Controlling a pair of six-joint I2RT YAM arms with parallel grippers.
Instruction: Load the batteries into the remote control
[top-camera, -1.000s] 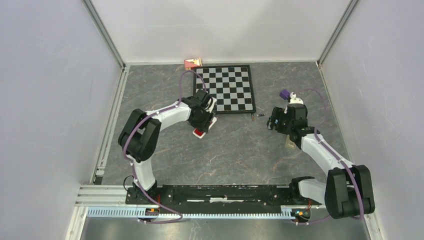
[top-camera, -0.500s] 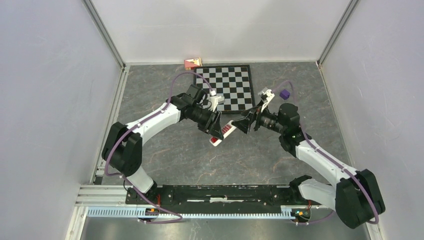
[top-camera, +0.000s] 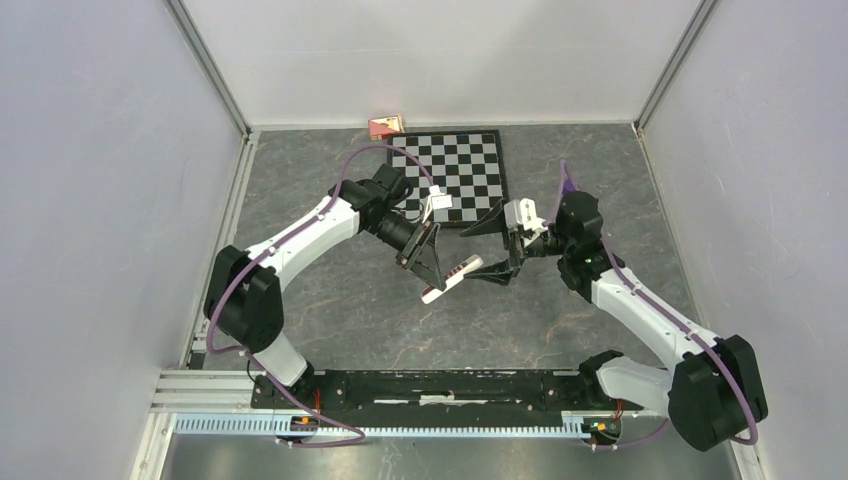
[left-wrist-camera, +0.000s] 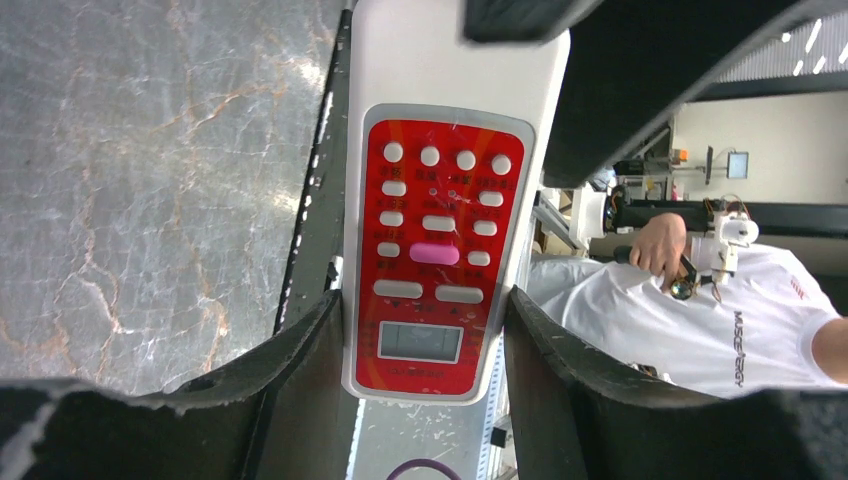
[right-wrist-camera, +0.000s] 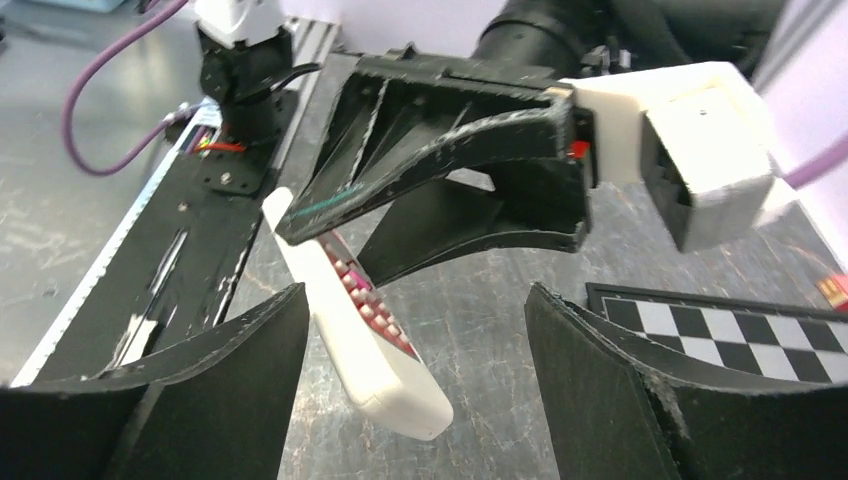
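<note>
A grey, marble-veined table (top-camera: 330, 300) is enclosed by plain white walls. Above it, a slim white plastic remote (top-camera: 452, 280) with a red, button-studded face and a small display is clamped at its display end by the left gripper (top-camera: 428, 272). The right gripper (top-camera: 487, 250) is spread wide, its 2 black wedge-shaped fingers flanking the remote's free end; contact cannot be told. No batteries can be made out. A misjudged closing could knock the smooth casing askew or out of the clamp.
</note>
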